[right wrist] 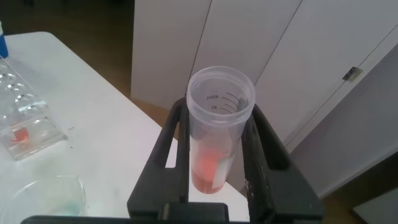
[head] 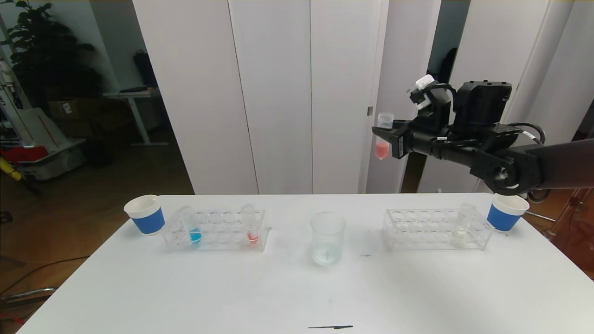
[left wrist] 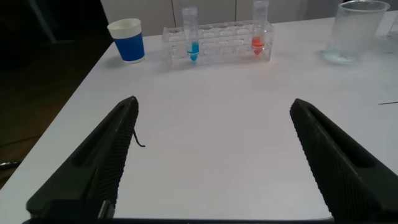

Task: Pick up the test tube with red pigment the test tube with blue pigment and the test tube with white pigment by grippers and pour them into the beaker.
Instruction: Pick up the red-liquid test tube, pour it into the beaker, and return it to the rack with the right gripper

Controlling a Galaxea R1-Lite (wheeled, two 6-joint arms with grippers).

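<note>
High above the desk, right of the beaker and well clear of it, the test tube with red pigment hung upright in the right claw, whose fingers were clamped on its sides. The blue tube and another red tube stood in the left rack (white tube in the right rack). The left claw hovered low, wide open, holding nothing.
</note>
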